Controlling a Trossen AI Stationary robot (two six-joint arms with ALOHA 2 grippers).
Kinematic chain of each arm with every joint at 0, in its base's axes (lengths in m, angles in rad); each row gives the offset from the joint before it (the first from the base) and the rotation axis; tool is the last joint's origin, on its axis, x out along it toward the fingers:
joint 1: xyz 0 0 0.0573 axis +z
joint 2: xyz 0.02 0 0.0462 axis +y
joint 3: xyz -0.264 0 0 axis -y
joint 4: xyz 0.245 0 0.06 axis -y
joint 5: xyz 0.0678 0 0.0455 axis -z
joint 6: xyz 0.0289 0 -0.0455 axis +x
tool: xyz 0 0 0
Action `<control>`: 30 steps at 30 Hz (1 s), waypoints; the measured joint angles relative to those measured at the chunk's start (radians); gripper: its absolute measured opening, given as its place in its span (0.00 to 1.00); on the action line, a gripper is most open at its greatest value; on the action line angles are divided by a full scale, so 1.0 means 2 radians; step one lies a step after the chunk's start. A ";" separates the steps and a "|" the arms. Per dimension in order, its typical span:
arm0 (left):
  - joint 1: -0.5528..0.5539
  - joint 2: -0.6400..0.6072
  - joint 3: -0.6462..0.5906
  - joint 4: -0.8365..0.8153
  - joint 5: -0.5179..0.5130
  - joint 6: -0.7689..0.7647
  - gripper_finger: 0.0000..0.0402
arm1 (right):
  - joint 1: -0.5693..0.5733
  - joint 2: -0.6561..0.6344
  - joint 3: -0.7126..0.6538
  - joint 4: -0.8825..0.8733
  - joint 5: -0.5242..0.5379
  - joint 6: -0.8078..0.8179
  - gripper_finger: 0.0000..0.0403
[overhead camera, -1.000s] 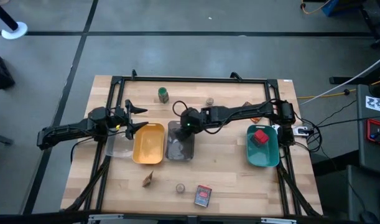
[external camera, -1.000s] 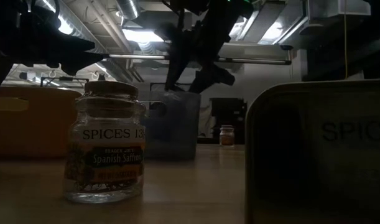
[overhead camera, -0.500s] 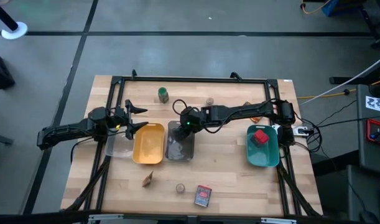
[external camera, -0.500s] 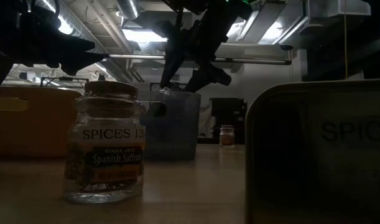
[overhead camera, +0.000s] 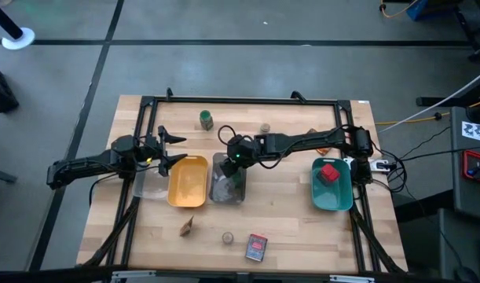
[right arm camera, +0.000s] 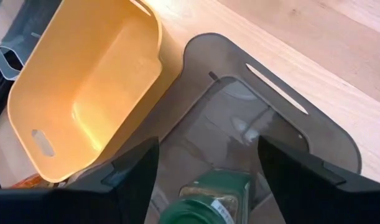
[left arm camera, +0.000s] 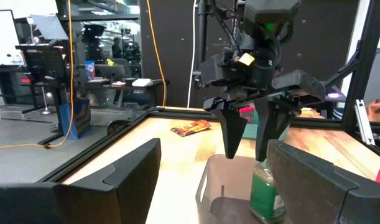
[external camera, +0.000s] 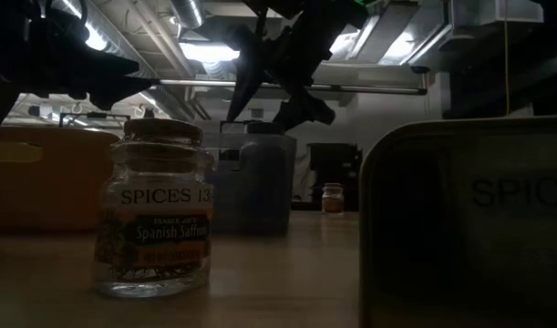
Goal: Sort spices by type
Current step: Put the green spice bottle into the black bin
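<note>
My right gripper (left arm camera: 245, 152) hangs open over the grey tray (overhead camera: 223, 193), fingers slanting down. A green-lidded jar (left arm camera: 264, 194) stands upright on its base in that tray, just under the fingertips. In the right wrist view the jar (right arm camera: 205, 200) shows between the two fingers with a gap on each side. My left gripper (overhead camera: 180, 148) waits open at the table's left, beside the yellow tray (overhead camera: 187, 182). A second green-lidded jar (overhead camera: 206, 119) and a tan jar (overhead camera: 265, 127) stand near the far edge.
A teal tray (overhead camera: 334, 200) at the right holds a red box (overhead camera: 327, 172). Near the front edge are a brown packet (overhead camera: 186, 228), a tan jar (overhead camera: 228, 237) and another red box (overhead camera: 256, 248). A clear tray (overhead camera: 148, 187) sits left of the yellow one. An orange packet (left arm camera: 191, 128) lies behind the right arm.
My right gripper has opened, its fingers spreading apart, and in the low view they have come up from the grey tray's rim. The green-lidded jar has stayed standing in the grey tray.
</note>
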 joint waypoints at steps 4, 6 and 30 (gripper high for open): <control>0.000 0.000 0.000 0.006 0.000 0.000 0.69 | -0.004 0.000 0.000 0.000 -0.013 -0.005 0.68; 0.000 0.000 0.000 0.010 -0.001 0.000 0.69 | -0.010 0.000 0.000 0.000 -0.041 -0.028 0.68; 0.036 0.214 0.122 0.037 -0.150 0.001 0.69 | -0.042 -0.166 0.000 -0.097 0.015 -0.148 0.68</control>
